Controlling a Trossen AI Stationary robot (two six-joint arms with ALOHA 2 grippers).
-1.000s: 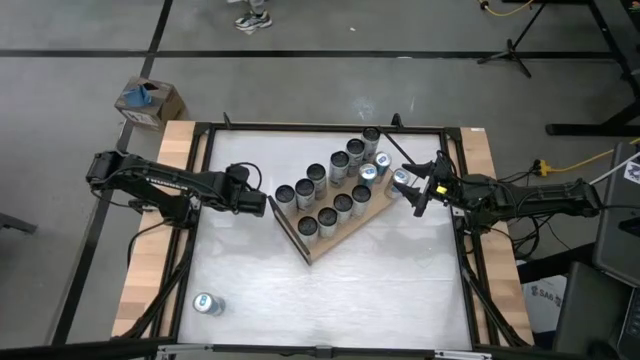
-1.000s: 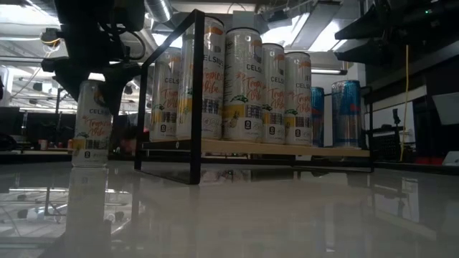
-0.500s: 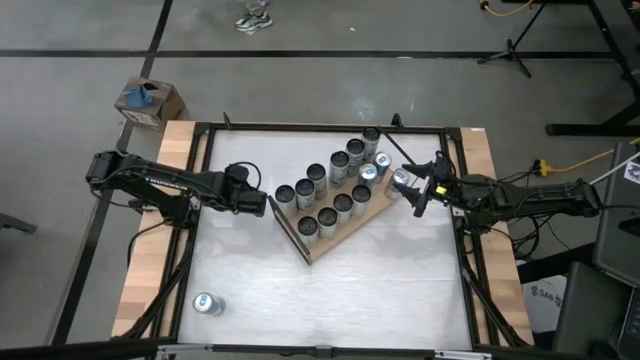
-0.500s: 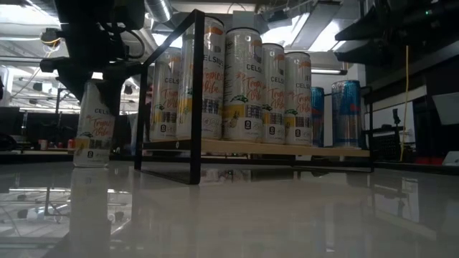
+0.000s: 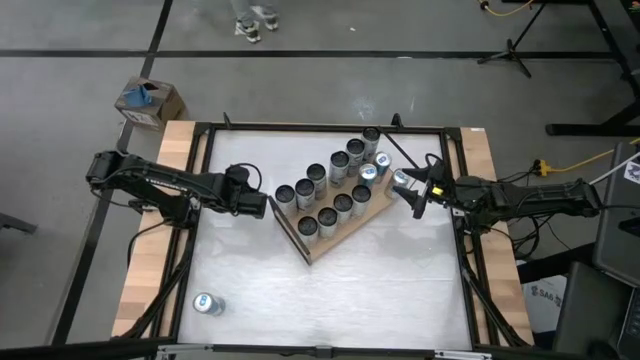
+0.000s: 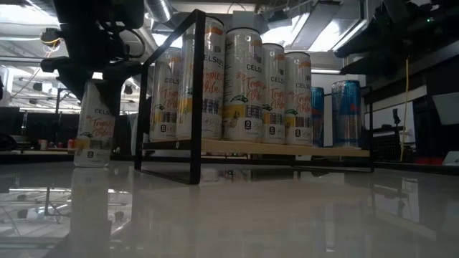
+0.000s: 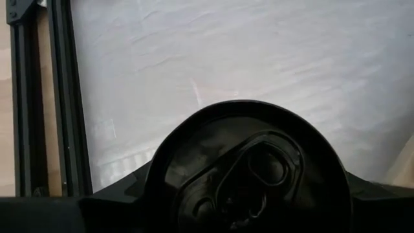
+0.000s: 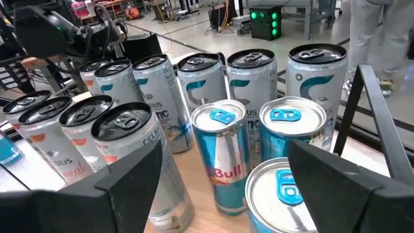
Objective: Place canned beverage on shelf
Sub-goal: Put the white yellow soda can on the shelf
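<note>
A grey concrete floor (image 5: 330, 85) crossed by dark lines surrounds the white counter (image 5: 330, 290), which has pale wooden side planks (image 5: 150, 250). A cardboard box (image 5: 150, 101) sits on the floor near one corner. A person's feet (image 5: 251, 15) stand farther off, and a yellow cable (image 5: 575, 160) trails nearby.

Wooden shelf (image 5: 330, 240) crowded with upright cans (image 5: 342, 176), sits angled mid-table.

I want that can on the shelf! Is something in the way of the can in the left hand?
Yes. The left hand holds a tilted can beside the shelf. The shelf's black end frame and the standing cans block that side.
</note>
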